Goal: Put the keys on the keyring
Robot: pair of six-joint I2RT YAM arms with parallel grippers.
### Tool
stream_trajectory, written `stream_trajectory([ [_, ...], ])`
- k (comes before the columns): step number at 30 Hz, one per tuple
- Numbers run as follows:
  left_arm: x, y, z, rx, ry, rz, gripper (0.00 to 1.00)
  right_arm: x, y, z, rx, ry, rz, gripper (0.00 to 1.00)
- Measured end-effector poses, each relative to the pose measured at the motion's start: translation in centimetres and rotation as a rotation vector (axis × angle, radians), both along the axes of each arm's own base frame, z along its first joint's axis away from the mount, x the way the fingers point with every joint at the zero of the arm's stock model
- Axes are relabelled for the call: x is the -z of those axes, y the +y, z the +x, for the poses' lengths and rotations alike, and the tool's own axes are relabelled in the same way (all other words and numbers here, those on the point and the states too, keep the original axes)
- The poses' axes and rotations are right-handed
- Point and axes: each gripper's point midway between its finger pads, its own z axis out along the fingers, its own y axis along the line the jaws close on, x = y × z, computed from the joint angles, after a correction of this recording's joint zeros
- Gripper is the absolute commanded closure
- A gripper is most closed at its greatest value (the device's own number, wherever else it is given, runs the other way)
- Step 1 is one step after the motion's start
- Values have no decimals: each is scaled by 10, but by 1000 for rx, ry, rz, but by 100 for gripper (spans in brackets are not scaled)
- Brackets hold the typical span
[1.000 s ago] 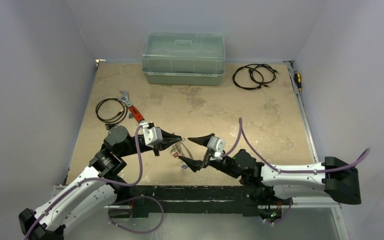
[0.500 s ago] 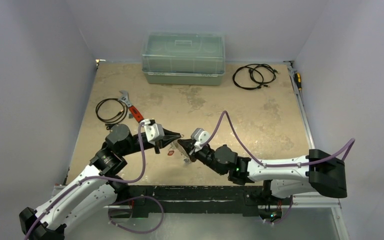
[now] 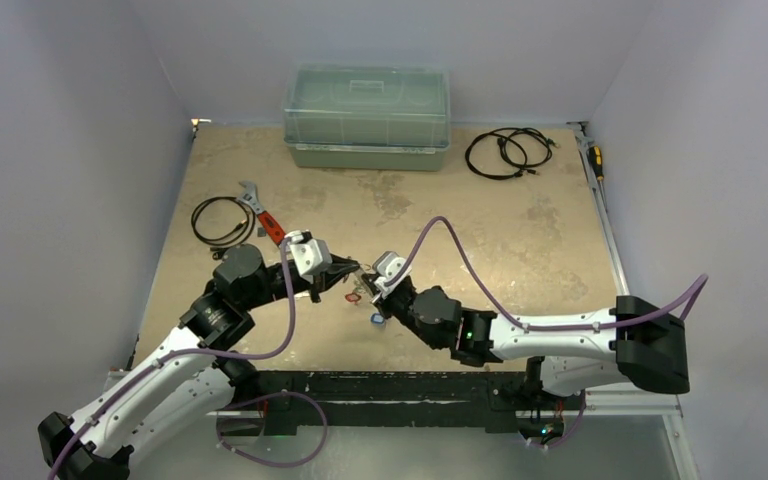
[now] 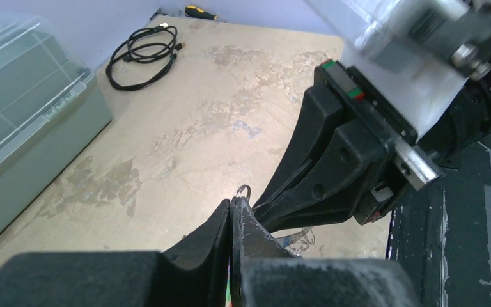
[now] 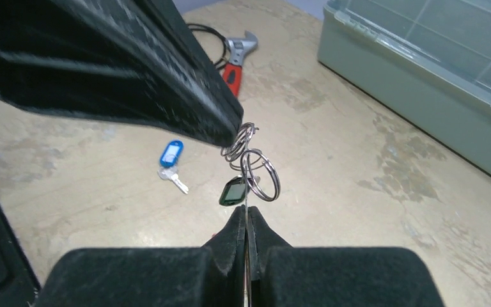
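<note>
Left gripper is pinched shut on the keyring, holding it up off the table. Right gripper, just below, is closed on its flat metal strip, likely to steady it. Green-tagged key hangs between the two; blue-tagged key lies loose beyond the right fingertips.

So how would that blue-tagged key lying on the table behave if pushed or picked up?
The blue-tagged key looks small and thin, so probably light; a push would likely slide it across the flat table. Tag and key seem joined by a small link, so the tag would probably dangle when lifted. Lying flat, it may be awkward to pinch.
</note>
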Motion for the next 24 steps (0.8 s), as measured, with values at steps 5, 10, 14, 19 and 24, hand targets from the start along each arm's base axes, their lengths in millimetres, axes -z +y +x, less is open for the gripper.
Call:
stream_trajectory([
  [5, -8, 1, 3, -13, -15, -11, 100, 13, -5, 5, 41, 12, -66, 100],
  [10, -8, 1, 3, -15, -15, -7, 100, 21, -9, 7, 55, 9, -116, 100],
  [14, -7, 2, 2, -7, -23, 16, 60, 18, -8, 6, 27, -27, -143, 100],
  [19, -22, 3, -3, 10, -31, 24, 50, 1, -8, -4, -77, -120, -183, 100],
  [24, -40, 3, -12, 48, -20, 27, 50, -19, -10, -19, -209, -245, -198, 100],
])
